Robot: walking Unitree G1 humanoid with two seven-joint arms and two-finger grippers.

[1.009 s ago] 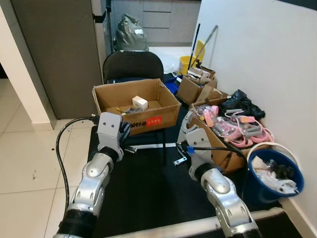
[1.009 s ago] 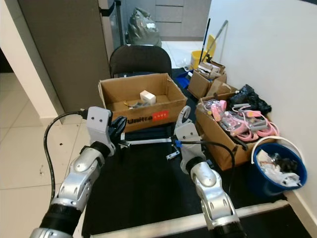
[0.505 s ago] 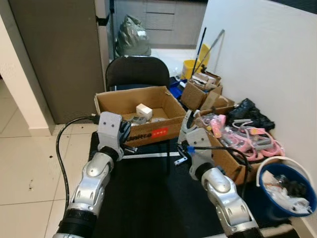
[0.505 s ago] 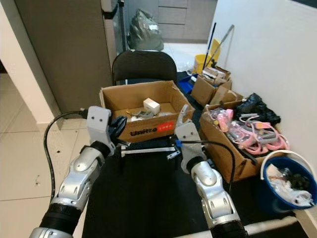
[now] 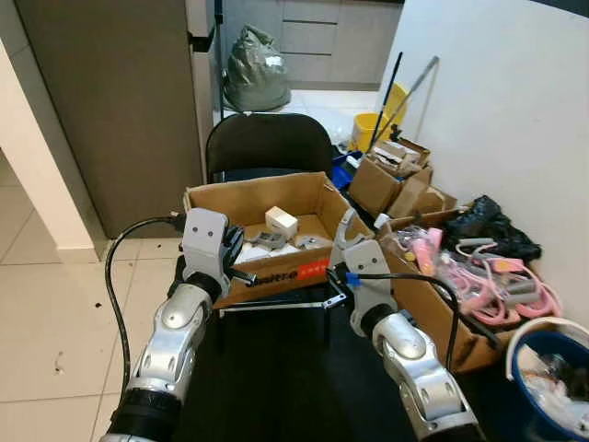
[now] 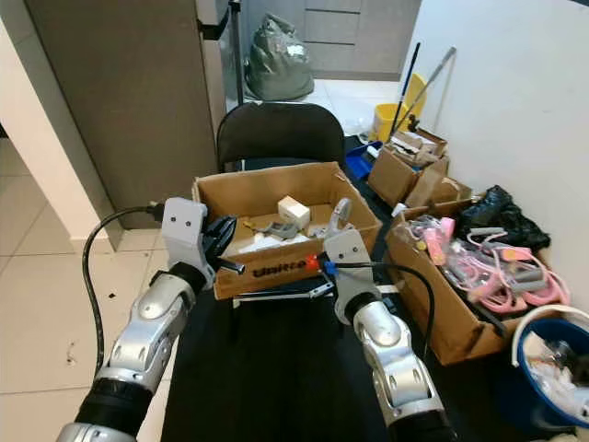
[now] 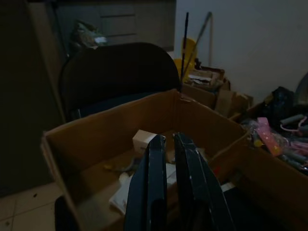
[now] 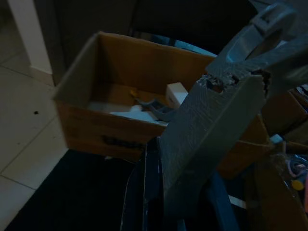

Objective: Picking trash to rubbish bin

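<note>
left gripper [image 7: 166, 159] fingers pressed together, empty, before the box [image 5: 241, 191] on the chair [image 5: 267, 143]. right gripper [image 8: 166, 163] fingers pinch a grey strip [image 8: 211, 125] near the box's right front corner. bin [image 6: 552, 368] on the floor by the wall.

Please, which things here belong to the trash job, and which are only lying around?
Job in hand:
grey scrap, held by the right end effector
blue bin, rubbish inside
left end effector, shut, empty
cardboard box on the black chair

Lying about:
box of pink items
yellow bucket
grey bag
</note>
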